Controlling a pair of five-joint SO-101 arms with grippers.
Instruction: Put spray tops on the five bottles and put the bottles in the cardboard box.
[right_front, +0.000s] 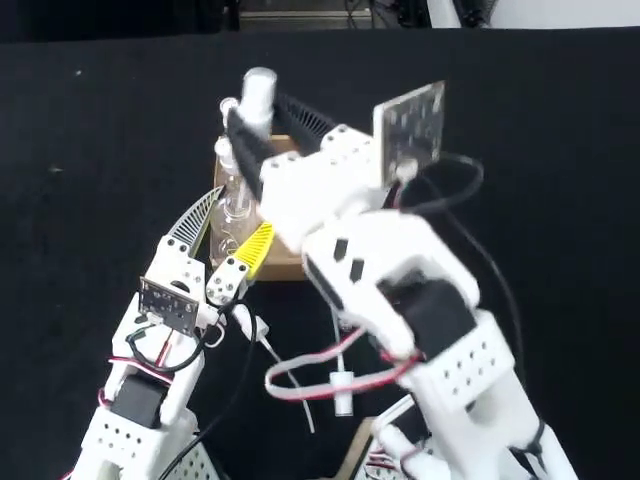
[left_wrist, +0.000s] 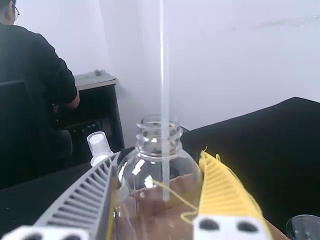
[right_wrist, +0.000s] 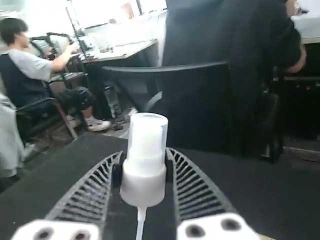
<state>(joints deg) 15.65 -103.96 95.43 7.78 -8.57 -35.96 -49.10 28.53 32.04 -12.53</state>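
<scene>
The fingers of the right gripper (right_front: 252, 112) are clamped on a spray top (right_front: 258, 88), held above the open bottle (right_front: 236, 200). The left gripper (right_front: 240, 212) has its grey and yellow fingers closed against that bottle's sides. The bottle stands at the cardboard box (right_front: 284, 266), though I cannot tell whether it is inside it or at its edge, and two loose spray tops (right_front: 343, 385) lie on the black table (right_front: 560, 150) nearer the arm bases. In the left wrist view the two fingers press on either flank of the clear round body. The threaded neck (left_wrist: 159, 132) is bare, and the thin dip tube (left_wrist: 162, 75) comes straight down through the mouth with its end inside the bottle. Another white top (left_wrist: 98, 145) stands just behind. In the right wrist view the black ribbed fingers (right_wrist: 192, 190) pinch the white collar of the spray top from both sides, with the nozzle upright and the tube hanging beneath. The risk, as I judge it, lies in the descent. If the top comes down off the neck's axis, its collar will catch the rim and sit crooked, or the tube will bow against the glass-clear wall. A hard push could also make the smooth bottle slide in the left gripper's hold and knock the top behind it.
</scene>
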